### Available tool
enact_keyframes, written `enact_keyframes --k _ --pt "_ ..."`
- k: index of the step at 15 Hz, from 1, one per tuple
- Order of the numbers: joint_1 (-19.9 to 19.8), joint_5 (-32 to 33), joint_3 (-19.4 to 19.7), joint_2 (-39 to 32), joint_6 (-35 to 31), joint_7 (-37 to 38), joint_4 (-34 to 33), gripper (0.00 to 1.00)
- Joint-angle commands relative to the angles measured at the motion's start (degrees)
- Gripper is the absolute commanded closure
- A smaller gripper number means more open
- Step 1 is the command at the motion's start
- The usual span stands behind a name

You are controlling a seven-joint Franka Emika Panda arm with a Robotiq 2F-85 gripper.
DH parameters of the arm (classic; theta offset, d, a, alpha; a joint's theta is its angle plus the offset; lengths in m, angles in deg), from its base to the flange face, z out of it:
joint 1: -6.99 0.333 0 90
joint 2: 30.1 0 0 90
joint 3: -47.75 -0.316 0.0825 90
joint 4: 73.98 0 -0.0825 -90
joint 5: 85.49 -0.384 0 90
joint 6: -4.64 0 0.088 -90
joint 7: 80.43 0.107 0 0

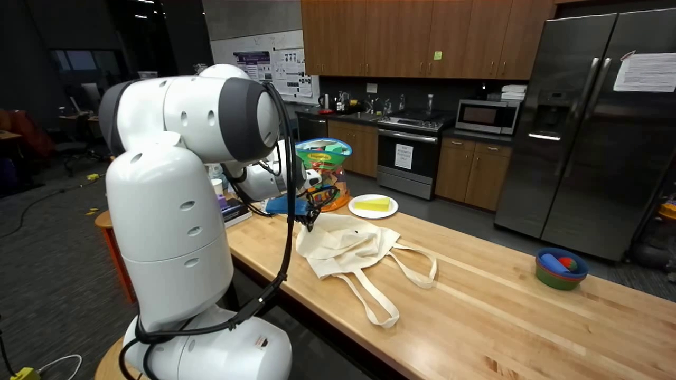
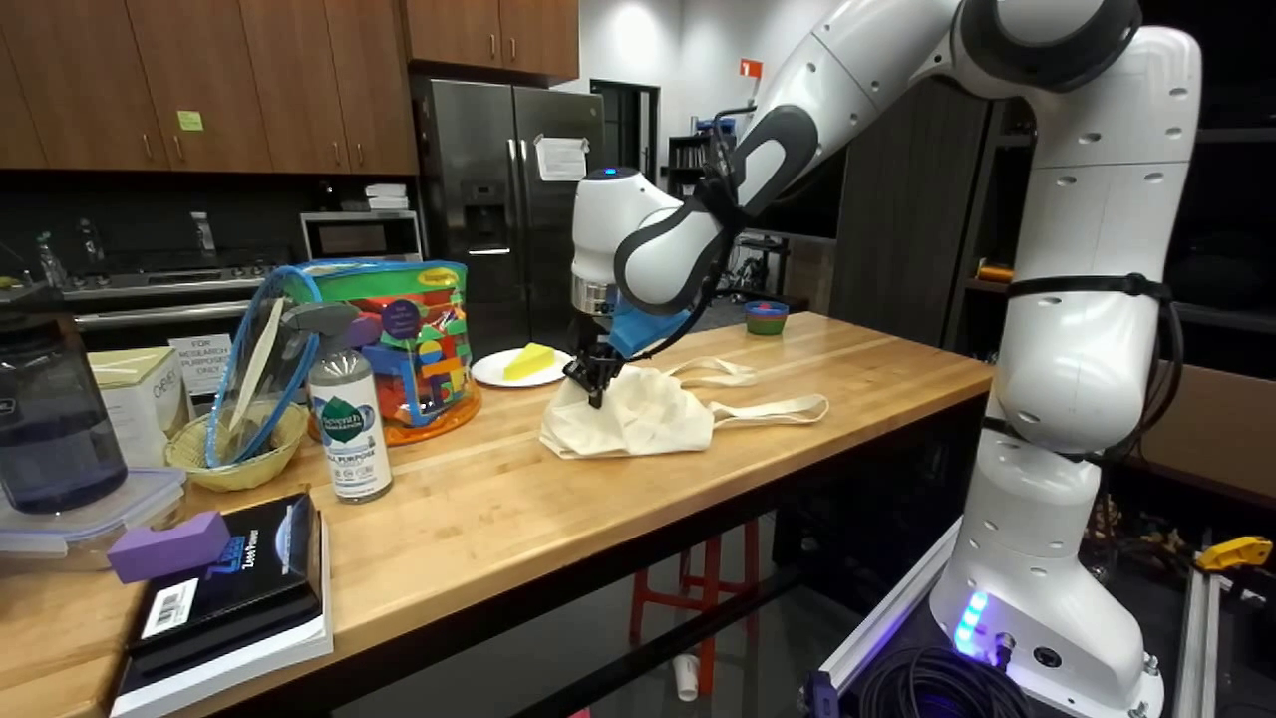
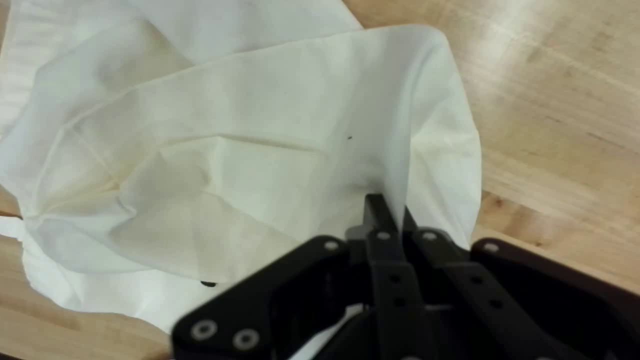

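The hand [image 3: 392, 212] is closed on a fold [image 3: 397, 155] of the cream tote bag [image 2: 658, 419], which lies crumpled on the worktop [image 2: 478, 519], the present step apparently being to grip the cloth and the next move probably calling for a steady, slip-free pull.

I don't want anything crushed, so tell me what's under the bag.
The bag rests on the table, which shows around it. Whether anything else lies beneath cannot be seen: the bag covers that spot. The gripper pinches a fold.

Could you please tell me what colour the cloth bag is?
The crumpled cloth bag is cream, showing best in an exterior view.
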Motion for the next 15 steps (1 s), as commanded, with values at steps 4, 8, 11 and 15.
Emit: enact_keyframes --k 4,8,11,15 --pt "1.8 -0.1 -3.0 3.4 0.0 5.7 4.1 0.99" --pt "1.2 -0.8 -3.2 4.1 0.1 7.7 4.0 0.99" --pt "0.1 -3.3 -2.4 4.7 0.0 6.8 3.5 0.99" --pt "-2.1 -6.5 -0.9 5.4 0.1 4.7 2.3 0.99"
